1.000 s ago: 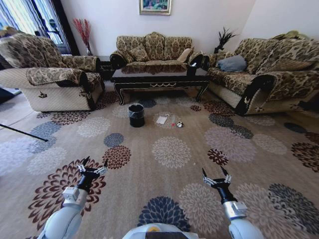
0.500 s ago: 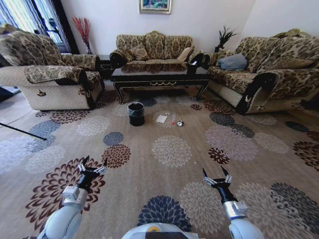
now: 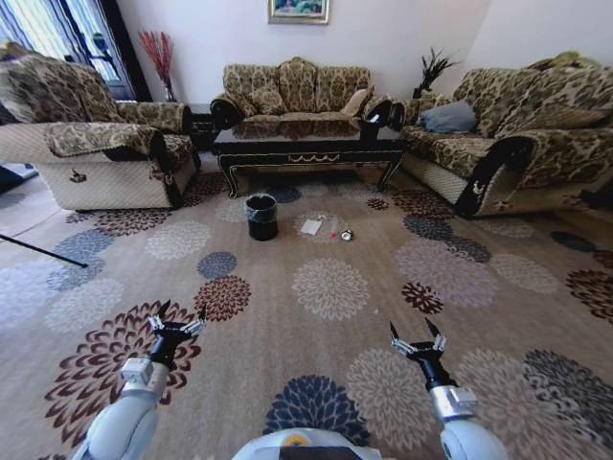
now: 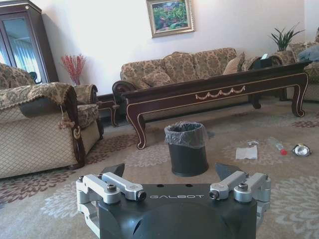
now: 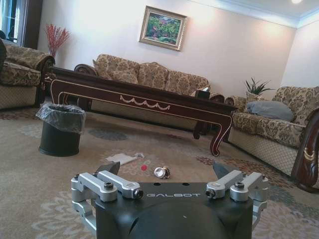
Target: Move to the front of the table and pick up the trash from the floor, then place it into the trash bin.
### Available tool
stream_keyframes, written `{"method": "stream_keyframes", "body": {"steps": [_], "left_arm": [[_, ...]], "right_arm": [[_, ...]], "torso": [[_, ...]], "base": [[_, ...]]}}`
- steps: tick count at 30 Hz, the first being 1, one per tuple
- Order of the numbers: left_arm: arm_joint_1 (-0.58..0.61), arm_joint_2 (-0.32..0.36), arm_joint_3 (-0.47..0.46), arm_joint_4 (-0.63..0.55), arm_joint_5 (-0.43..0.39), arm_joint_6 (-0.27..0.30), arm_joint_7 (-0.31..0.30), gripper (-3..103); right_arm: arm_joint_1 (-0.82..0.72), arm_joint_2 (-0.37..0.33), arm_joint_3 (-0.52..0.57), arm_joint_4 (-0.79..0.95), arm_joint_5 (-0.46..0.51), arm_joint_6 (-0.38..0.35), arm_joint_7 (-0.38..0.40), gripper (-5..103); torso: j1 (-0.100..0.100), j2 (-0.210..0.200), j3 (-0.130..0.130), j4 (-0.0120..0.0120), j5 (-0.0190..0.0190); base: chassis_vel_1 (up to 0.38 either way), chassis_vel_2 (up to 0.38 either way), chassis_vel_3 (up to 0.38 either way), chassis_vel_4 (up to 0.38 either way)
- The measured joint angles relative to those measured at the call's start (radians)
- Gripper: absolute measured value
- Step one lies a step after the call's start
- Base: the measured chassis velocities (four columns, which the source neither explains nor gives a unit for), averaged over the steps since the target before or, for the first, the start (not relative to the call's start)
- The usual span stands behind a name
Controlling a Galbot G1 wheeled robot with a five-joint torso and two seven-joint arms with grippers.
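Observation:
The trash lies on the floor [image 3: 330, 287] in front of the table [image 3: 306, 153]: a flat white paper piece [image 3: 310, 228], a small clear bottle with a red tip [image 3: 332, 233] and a shiny round bit [image 3: 346, 236]. The black trash bin [image 3: 261, 217] with its clear bag stands just left of them. In the left wrist view the bin [image 4: 187, 148], paper [image 4: 246, 152] and bottle [image 4: 276, 145] lie ahead. The right wrist view has the bin [image 5: 60, 130] and paper [image 5: 121, 159]. My left gripper [image 3: 176, 321] and right gripper [image 3: 416, 337] hang open, low over the carpet, far short of the trash.
An armchair [image 3: 96, 144] stands at the left, a sofa [image 3: 297, 91] behind the table, and another sofa [image 3: 517, 144] at the right. A thin dark rod [image 3: 43, 251] lies on the floor at the far left. Open carpet stretches between me and the trash.
The whole head view has shifted slightly, so the camera has moved a little. Both grippers keep the same open pose, and the trash and bin stay put.

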Motion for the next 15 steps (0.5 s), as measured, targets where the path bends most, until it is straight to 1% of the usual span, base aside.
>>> {"method": "stream_keyframes", "body": {"steps": [3, 11, 12, 15], "left_arm": [[-0.001, -0.002, 0.002, -0.004, 0.0, 0.0, -0.003, 100], [0.02, -0.009, 0.004, -0.008, 0.009, -0.002, -0.006, 100], [0.02, -0.009, 0.004, -0.008, 0.009, -0.002, -0.006, 100], [0.022, -0.011, 0.001, -0.009, 0.009, -0.007, -0.007, 100]], "right_arm": [[-0.003, 0.004, 0.0, 0.001, -0.001, 0.002, -0.001, 100], [-0.013, 0.008, 0.004, 0.012, -0.01, 0.008, 0.0, 100], [-0.013, 0.008, 0.004, 0.012, -0.01, 0.008, 0.0, 100], [-0.019, 0.007, 0.009, 0.016, -0.009, 0.01, 0.001, 100]], "torso": [[-0.003, -0.009, -0.006, 0.0, 0.0001], [-0.009, -0.044, -0.035, 0.0001, 0.0001], [-0.009, -0.044, -0.035, 0.0001, 0.0001], [-0.01, -0.06, -0.049, 0.0, 0.0001]], "base": [[0.0, 0.0, 0.0, 0.0], [0.0, 0.0, 0.0, 0.0], [0.0, 0.0, 0.0, 0.0], [0.0, 0.0, 0.0, 0.0]]}}
